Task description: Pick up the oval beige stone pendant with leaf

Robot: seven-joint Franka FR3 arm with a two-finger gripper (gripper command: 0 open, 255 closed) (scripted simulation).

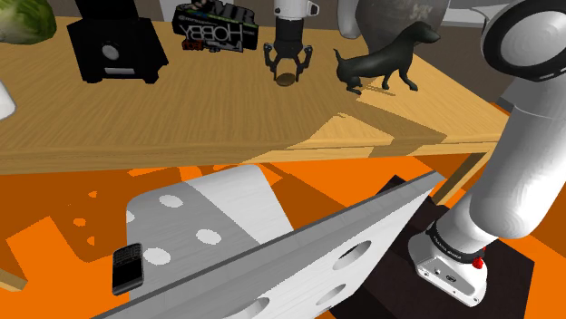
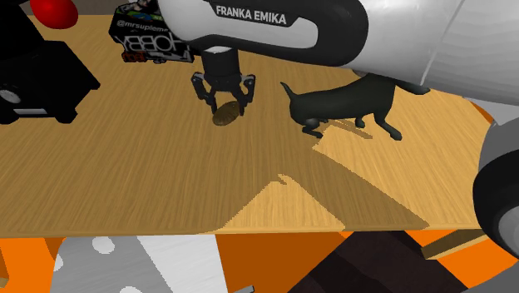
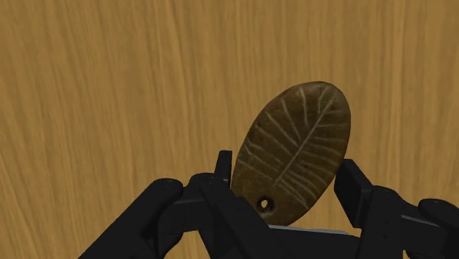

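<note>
1. In the shoulder view, a dark phone (image 1: 128,267) lies nearest, flat on a white seat with round spots of light, above an orange floor (image 1: 54,195).
2. The white arm (image 2: 274,21) carries the words "FRANKA EMIKA" in white on a black band, seen in the second exterior view.
3. The wood-grain counter (image 1: 136,136) is partly in shade, with a brighter patch toward its front edge.
4. The black hand (image 2: 223,104) points down at the counter, its two fingers pressed against the long edges of the pendant (image 3: 298,147), gripping it.
5. The pendant is an oval brown stone with pale leaf veins and a small hole at the end nearest the hand. It sits slanted between the fingers, over bare counter.
6. A black dog figurine (image 1: 385,63) stands near the hand, on the shoulder view's right.
7. Further back, a dark box (image 1: 213,32) shows "HOBBY" in large letters.
8. A black boxy device (image 1: 113,45) stands at the back, to the shoulder view's left.
</note>
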